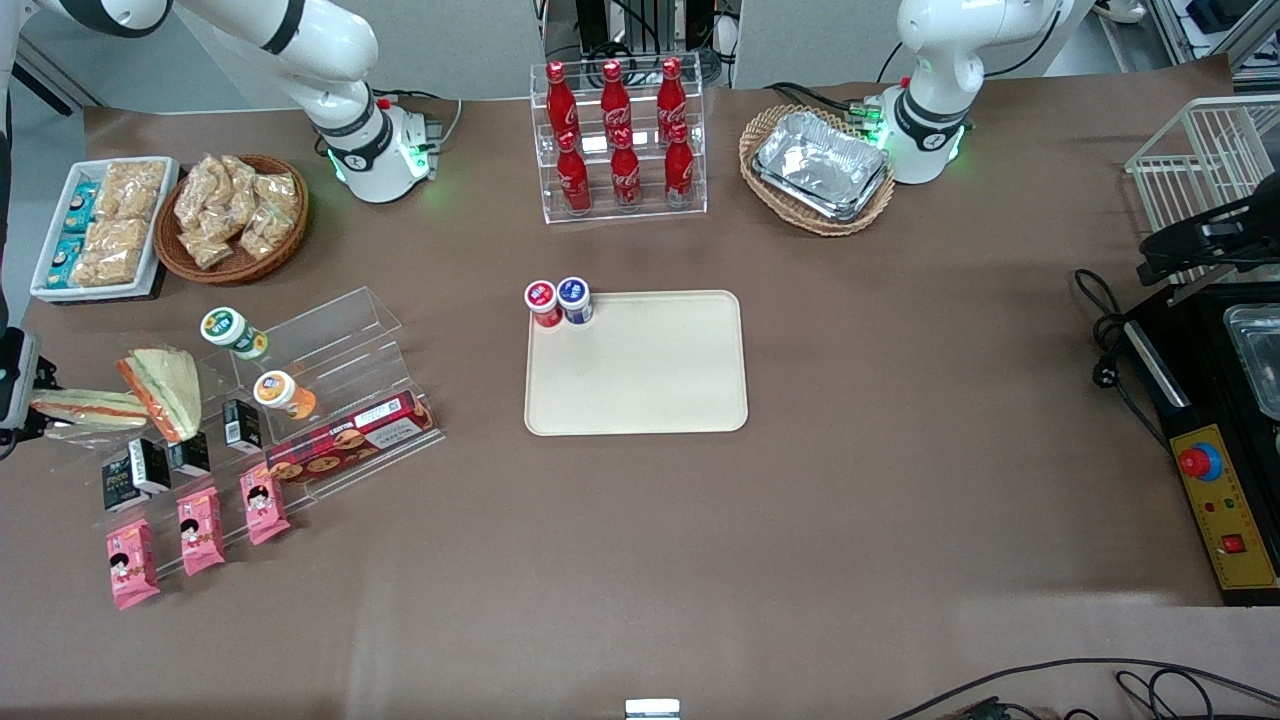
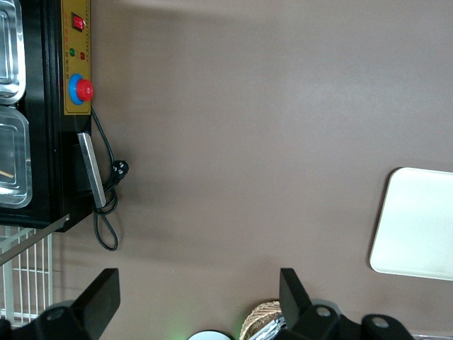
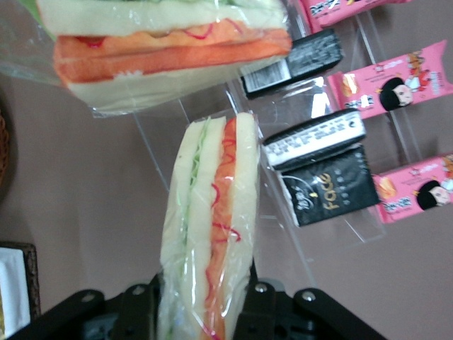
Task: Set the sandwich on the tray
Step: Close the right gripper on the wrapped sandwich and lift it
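Brown tabletop carries the display. Right gripper clamps one end of the long cream-bread sandwich with orange-red stripe, clear-wrapped; its long axis extends straight out from the fingers, at the working arm's end, well apart from the flat cream-beige rectangular tray.

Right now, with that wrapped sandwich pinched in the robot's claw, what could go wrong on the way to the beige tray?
The gripper holds the sandwich only by one end, over slick clear wrap, so it might sag or slip out. The other sandwich and black packets lie close beside it, so a careless lift could nudge them. On the tray, two small cans stand in one corner and could be knocked at set-down.
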Robot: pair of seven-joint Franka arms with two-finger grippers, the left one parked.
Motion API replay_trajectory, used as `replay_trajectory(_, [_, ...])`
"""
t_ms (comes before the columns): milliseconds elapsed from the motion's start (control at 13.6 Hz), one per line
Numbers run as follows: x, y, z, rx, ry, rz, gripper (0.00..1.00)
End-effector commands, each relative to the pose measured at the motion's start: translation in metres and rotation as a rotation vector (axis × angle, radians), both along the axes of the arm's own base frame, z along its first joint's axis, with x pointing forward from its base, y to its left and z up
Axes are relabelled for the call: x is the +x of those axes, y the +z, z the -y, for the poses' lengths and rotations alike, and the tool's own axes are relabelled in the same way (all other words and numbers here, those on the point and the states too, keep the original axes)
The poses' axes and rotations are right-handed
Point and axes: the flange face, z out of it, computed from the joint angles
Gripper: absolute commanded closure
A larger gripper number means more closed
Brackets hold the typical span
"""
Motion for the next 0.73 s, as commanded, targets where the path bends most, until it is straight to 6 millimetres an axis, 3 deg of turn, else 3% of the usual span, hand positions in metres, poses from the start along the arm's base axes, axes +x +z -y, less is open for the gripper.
replay_trajectory(0, [0.007,0.052,-0.001,0.022,0.009,0.03,0.8])
replay_trajectory(220, [0.004,0.095,-0.017,0.074,-0.042,0.031,0.8])
replay_trajectory(294, [0.002,0.098,-0.024,0.092,-0.082,0.008,0.8])
replay_trajectory(514, [0.011,0.136,-0.084,0.098,-0.095,-0.006,0.8])
replay_trajectory(661, [0.015,0.154,-0.135,0.103,-0.134,-0.035,0.8])
